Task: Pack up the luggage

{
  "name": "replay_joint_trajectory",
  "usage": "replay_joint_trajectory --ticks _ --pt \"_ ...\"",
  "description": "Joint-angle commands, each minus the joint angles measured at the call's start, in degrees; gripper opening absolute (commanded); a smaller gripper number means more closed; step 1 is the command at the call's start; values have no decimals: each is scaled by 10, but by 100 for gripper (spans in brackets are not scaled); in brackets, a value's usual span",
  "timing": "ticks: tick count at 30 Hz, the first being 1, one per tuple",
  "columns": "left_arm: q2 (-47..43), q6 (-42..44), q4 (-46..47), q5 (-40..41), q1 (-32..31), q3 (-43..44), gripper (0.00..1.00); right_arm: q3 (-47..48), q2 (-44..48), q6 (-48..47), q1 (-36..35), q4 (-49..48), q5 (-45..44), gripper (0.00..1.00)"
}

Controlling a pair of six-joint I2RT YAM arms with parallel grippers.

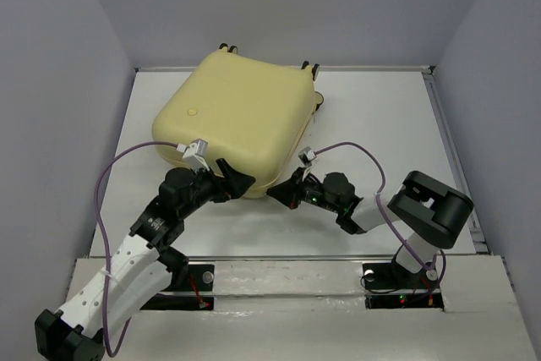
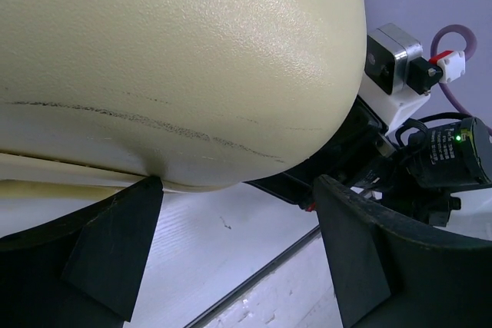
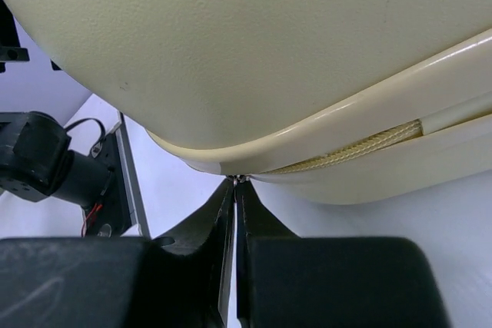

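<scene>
Yellow luggage (image 1: 239, 120) shut; right fingers (image 3: 206, 224) pinched closed at its seam (zipper pull?), left fingers (image 2: 115, 240) wide; zipping likely next.

Pale grey walls (image 1: 51, 82), white table (image 1: 380, 116), seemingly even light

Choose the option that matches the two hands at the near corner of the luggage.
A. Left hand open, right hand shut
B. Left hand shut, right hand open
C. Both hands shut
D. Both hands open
A: the left hand has its fingers spread wide in front of the near corner of the luggage, while the right hand has its fingers pressed together at the shell's seam.
</scene>
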State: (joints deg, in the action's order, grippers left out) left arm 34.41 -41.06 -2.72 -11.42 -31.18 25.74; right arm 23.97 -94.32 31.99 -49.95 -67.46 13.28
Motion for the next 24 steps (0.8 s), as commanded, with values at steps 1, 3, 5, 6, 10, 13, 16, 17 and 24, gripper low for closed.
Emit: replay_joint_trajectory --ticks 1,3,5,6,10,13,16,17,24 --pt "17 1 79 18 -6 -10 91 6 11 5 -4 -101 -37 7" --pt "28 0 94 25 -10 -7 91 -4 21 5 -9 -90 -33 7" --pt "50 1 108 27 -14 0 90 -8 53 -2 -9 -30 -30 7" --pt "60 1 123 28 -17 9 90 -10 69 -6 -15 1 -33 7" --pt "121 4 169 42 -44 41 89 -23 169 -45 -22 197 -59 7" --pt "183 8 200 68 -78 81 89 -14 230 -58 -33 359 -60 7" --pt "243 11 219 97 -108 130 89 3 251 -56 -73 413 -55 7" --pt "268 12 226 104 -112 143 89 15 251 -52 -107 445 -62 7" --pt "397 22 259 105 -133 256 89 11 245 32 -198 410 -129 7"
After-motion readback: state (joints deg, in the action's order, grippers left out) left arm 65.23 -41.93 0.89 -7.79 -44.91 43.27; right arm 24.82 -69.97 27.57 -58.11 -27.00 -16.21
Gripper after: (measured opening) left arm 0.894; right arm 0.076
